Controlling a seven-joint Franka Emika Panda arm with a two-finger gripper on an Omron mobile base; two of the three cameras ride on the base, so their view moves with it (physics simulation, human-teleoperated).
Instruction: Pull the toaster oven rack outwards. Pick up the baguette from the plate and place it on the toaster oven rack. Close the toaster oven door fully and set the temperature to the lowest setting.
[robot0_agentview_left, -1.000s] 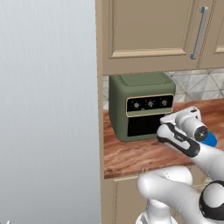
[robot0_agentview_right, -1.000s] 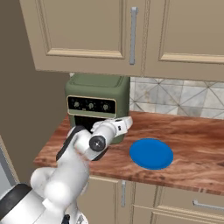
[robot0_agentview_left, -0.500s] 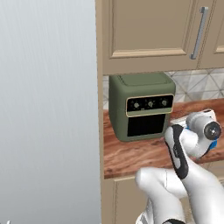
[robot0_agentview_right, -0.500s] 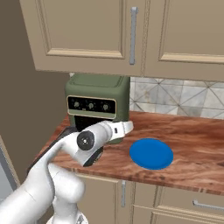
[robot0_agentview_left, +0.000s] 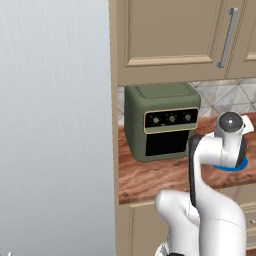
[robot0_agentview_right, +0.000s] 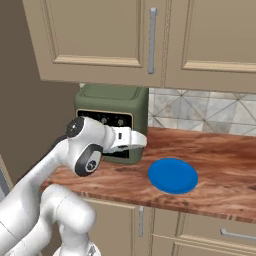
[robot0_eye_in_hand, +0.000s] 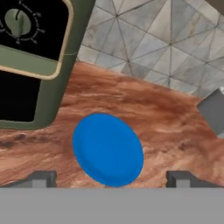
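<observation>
The toaster oven (robot0_agentview_right: 112, 122) stands at the counter's (robot0_agentview_right: 210, 150) left end, back against the tiled wall, its door (robot0_agentview_left: 167, 143) shut; no writing on its knob strip can be read. To its right the blue plate (robot0_agentview_right: 173, 175) lies bare near the counter's front edge, with open wood all around and to the right. The gripper (robot0_eye_in_hand: 111, 178) hangs short of the plate's near side, fingertips (robot0_eye_in_hand: 41, 178) spread wide, holding and touching nothing. The baguette cannot be made out.
</observation>
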